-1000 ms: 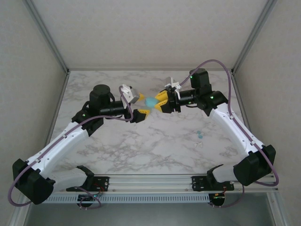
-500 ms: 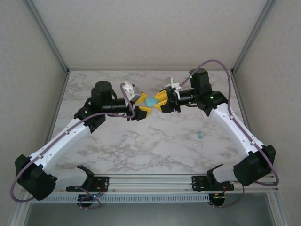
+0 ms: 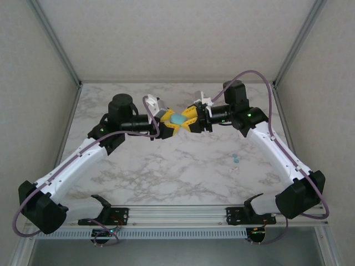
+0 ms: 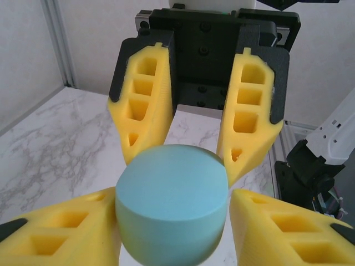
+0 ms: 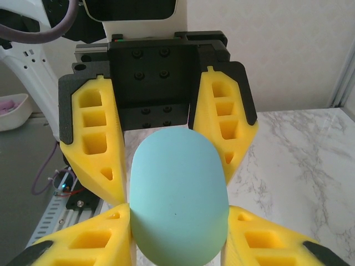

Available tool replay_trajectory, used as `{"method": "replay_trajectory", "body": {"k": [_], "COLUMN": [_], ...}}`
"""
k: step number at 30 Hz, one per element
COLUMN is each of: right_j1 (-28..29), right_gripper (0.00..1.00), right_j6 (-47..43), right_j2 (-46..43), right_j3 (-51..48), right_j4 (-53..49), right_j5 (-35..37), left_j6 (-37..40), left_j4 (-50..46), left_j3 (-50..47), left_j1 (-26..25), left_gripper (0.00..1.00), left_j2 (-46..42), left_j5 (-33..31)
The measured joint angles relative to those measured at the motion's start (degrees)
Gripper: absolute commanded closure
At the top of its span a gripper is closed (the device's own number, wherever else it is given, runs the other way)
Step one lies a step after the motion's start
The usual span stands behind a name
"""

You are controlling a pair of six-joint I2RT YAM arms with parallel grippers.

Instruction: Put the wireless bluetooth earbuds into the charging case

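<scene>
The charging case, a light-blue oval pebble, hangs in the air above the middle of the table between both grippers. My right gripper is shut on it from the right; its yellow fingers press both sides of the case. My left gripper reaches in from the left with its jaws close around the case. One finger touches it, and a thin gap shows at the other. The earbuds, two tiny teal pieces, lie on the marble at the right.
A small white piece lies just below the earbuds. Metal frame posts and pale walls close in the marble table on three sides. The arms' mounting rail runs along the near edge.
My left gripper has moved right up to the case and narrowed its jaws around it. The right gripper and the case have stayed in place.
</scene>
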Motion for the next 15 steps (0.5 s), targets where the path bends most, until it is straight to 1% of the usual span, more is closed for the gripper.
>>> {"method": "replay_trajectory", "body": {"k": [2,3,4,5,8,10,13,15], "right_j1": [0.09,0.09,0.09,0.09,0.09,0.09,0.09,0.11], "right_gripper": [0.63,0.63,0.63,0.63,0.64,0.64,0.63,0.64], "right_j6": [-0.04,0.00,0.02,0.04,0.11,0.09,0.04,0.04], "right_j2": [-0.04,-0.09,-0.11,-0.13,-0.28,-0.42,-0.63,-0.74], "right_j3": [-0.13,-0.22,-0.22,-0.22,-0.26,-0.26,-0.28,-0.28], "right_j4": [0.33,0.48,0.66,0.96,1.95,2.21,2.25,2.21], "right_j5": [-0.02,-0.02,-0.02,0.00,0.09,0.24,0.24,0.20], "left_j6": [0.00,0.00,0.02,0.02,0.46,0.74,1.70,1.79], "left_j4": [-0.17,-0.26,-0.42,-0.74,-1.51,-2.40,-3.72,-3.96], "left_j3": [0.11,0.11,0.22,0.44,0.76,1.01,1.22,1.22], "left_j1": [-0.04,-0.09,-0.09,-0.09,-0.20,-0.20,-0.20,-0.20], "left_gripper": [0.52,0.51,0.46,0.44,0.44,0.45,0.52,0.52], "left_j2": [0.09,0.11,0.15,0.20,0.20,0.20,0.24,0.26], "left_j5": [-0.02,-0.02,-0.02,0.00,0.00,0.00,-0.02,-0.07]}}
